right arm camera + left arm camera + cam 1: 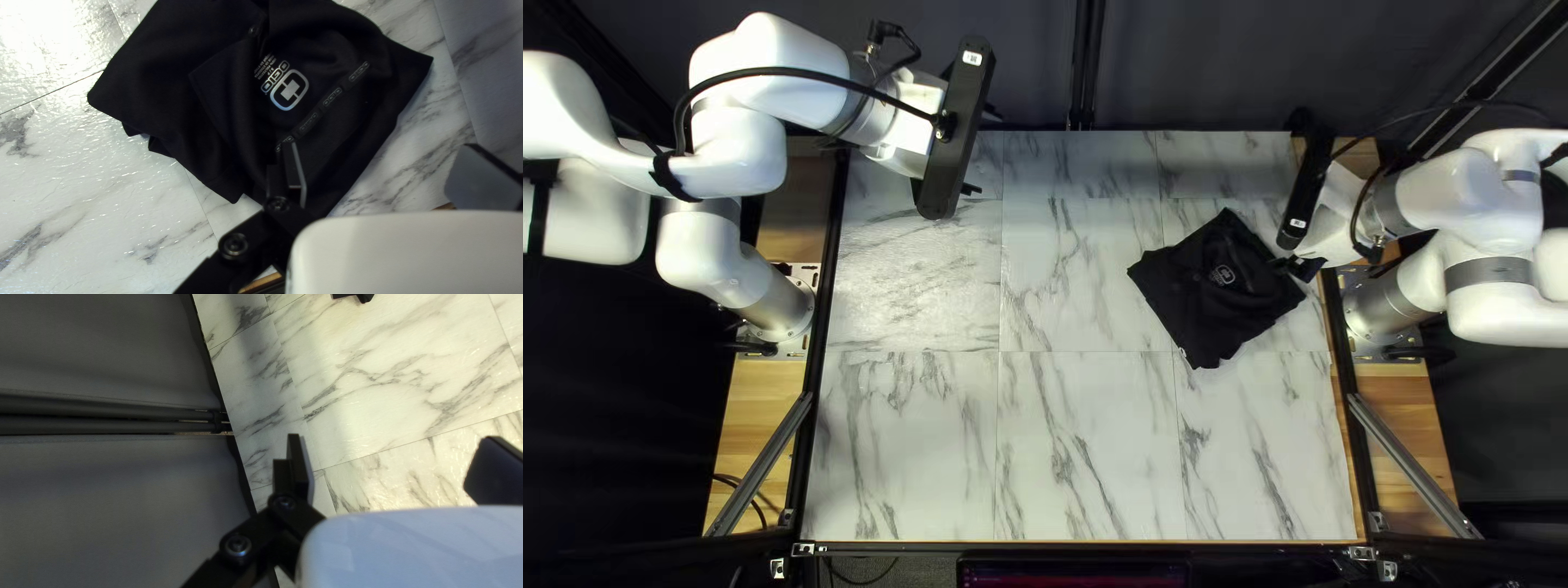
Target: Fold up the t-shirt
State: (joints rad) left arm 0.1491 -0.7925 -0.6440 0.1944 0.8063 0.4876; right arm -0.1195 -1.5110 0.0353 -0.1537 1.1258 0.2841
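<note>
1. The black t-shirt (1198,299) lay on the table (1089,446), at the right of the top left view and nearer the far edge than the near one. It was gathered into a rough diamond, with uneven edges and corners.
2. Inside its neck, a pale printed mark (289,90) faced up, with a strip of neck tape (332,98) running beside it.
3. The right gripper (1298,265) was at the shirt's side nearest the right arm's base. Its fingers stood wide apart, released, with no cloth pinched between them. In the right wrist view one finger (294,174) overlapped the shirt near the tape, while the other showed beyond the cloth. Whether the nearer one touched the fabric could not be told.
4. The left gripper (979,150) was well apart from the shirt, over the far left part of the table. Its fingers (298,465) were also spread wide, gripping nothing.
5. Behind the far edge hung the dark curtain (1029,65).
</note>
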